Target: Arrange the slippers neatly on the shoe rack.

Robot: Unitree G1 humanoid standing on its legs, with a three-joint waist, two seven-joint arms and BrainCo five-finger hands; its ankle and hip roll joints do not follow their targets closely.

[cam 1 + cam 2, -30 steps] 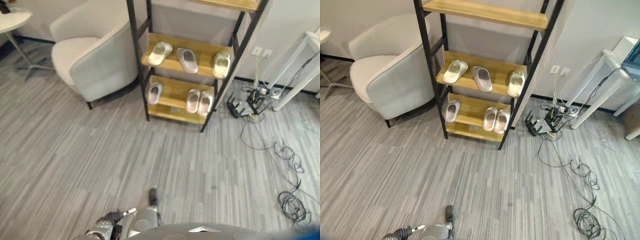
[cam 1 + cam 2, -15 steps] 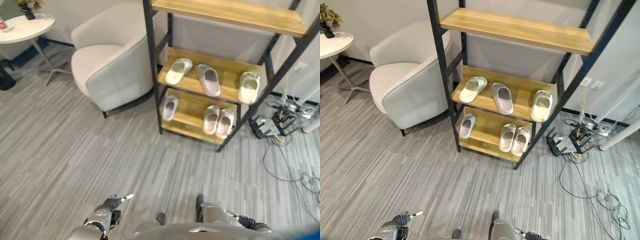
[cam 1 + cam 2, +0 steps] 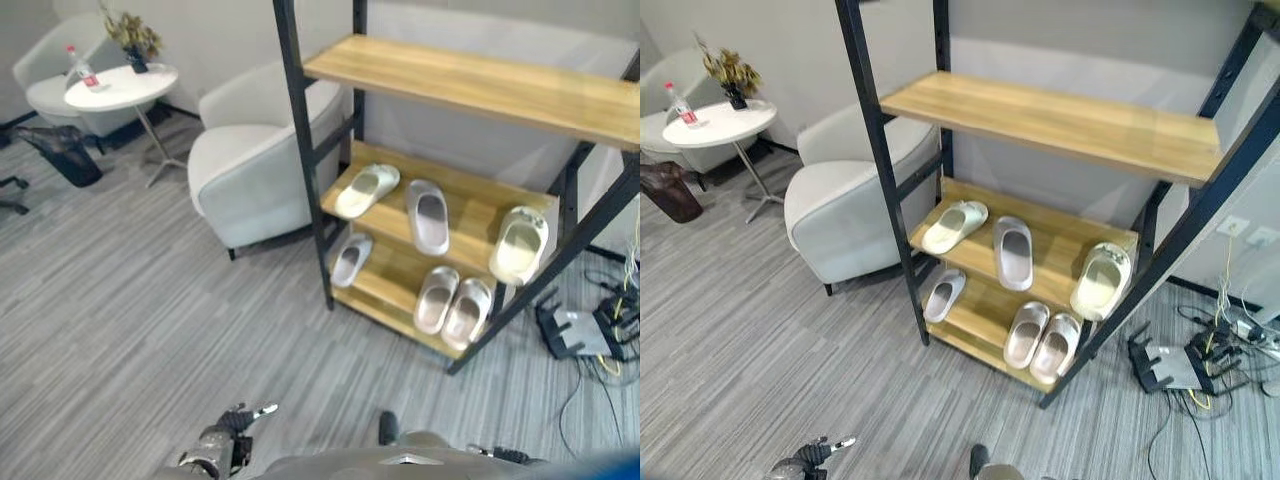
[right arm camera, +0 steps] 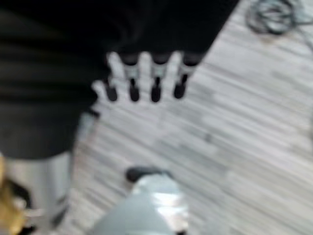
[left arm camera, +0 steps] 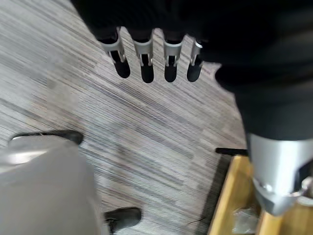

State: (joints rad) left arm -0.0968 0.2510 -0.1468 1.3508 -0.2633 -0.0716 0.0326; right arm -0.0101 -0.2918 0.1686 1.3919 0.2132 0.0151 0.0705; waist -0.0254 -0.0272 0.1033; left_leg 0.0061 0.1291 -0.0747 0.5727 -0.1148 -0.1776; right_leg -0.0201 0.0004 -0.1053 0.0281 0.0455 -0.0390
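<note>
Slippers [image 3: 1012, 251] lie on the shoe rack [image 3: 1060, 120]: three on its middle shelf, three on the bottom one. Both hands hang low in front of the rack, over the grey floor [image 3: 120, 330]. The left hand [image 5: 146, 56] and right hand [image 4: 146, 78] have straight fingers and hold nothing. An armchair [image 3: 255, 165] sits beside the rack.
</note>
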